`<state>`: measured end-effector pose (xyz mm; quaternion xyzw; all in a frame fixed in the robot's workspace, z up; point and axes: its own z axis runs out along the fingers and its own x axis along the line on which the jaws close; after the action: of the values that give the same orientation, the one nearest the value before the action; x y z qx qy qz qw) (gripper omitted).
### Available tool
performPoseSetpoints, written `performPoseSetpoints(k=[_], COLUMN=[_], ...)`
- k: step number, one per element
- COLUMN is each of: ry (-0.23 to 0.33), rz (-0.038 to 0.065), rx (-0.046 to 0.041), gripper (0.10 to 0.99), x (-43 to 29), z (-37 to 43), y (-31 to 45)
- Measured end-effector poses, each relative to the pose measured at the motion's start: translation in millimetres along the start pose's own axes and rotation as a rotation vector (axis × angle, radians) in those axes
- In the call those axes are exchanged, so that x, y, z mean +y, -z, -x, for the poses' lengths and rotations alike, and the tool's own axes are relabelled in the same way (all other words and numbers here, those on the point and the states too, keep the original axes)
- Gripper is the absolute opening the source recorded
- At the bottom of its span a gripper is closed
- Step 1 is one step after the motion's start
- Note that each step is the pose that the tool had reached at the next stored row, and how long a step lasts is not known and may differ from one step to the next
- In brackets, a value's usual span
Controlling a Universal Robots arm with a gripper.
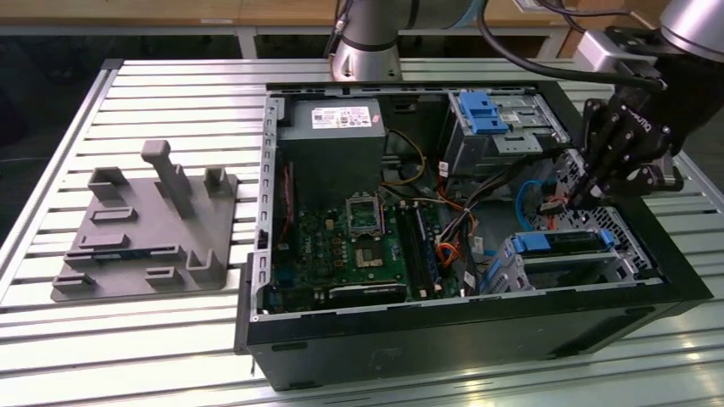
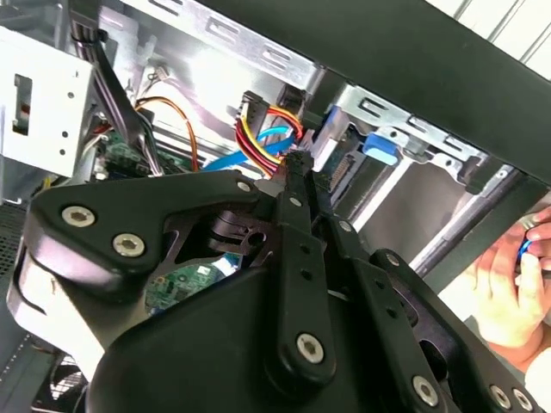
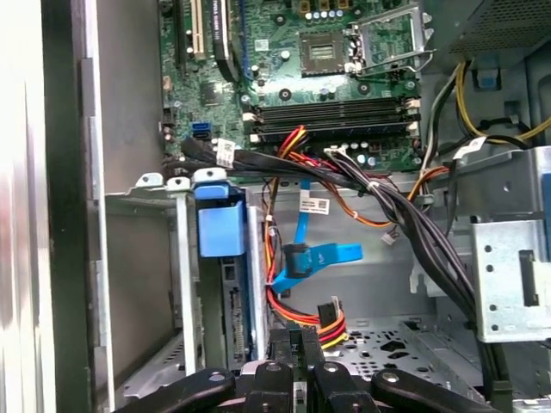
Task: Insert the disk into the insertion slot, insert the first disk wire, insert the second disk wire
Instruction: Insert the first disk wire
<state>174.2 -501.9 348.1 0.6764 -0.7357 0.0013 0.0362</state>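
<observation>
Disk: the disk is lying inside the insertion slot, in the corner of the open computer case nearest the exterior view's right, its blue carrier tab facing the motherboard.
End effector: the end effector is reaching down into the case just beside the slot, fingers drawn together at the first disk wire close behind its black plug; whether they are actually pinching the bundle cannot be told.
Second disk wire: the second disk wire is hanging free near the disk's rear edge, its dark plug apart from it.
Progress: the disk step is looking finished; the first wire seems to be the one in hand, and both plugs are appearing unseated.
Bystander: a person's hand is resting outside the case wall.
Counter: the slatted counter is carrying the case.
</observation>
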Motion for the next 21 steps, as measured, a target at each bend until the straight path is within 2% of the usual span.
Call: performPoseSetpoints(k=[5,6,7,21], ry=[0.003,0.003,0.004,0.004], rz=[0.0,0.0,0.001,0.001], rx=[0.0,-0.0012,-0.0117,-0.0126], gripper=[0.161,0.161,0.161,0.161], x=[-0.8,-1.4,-2.3,-2.4], z=[-10.9,-17.6,-26.5,-28.2], y=[-1.2,-2.3,-4.1,-4.7])
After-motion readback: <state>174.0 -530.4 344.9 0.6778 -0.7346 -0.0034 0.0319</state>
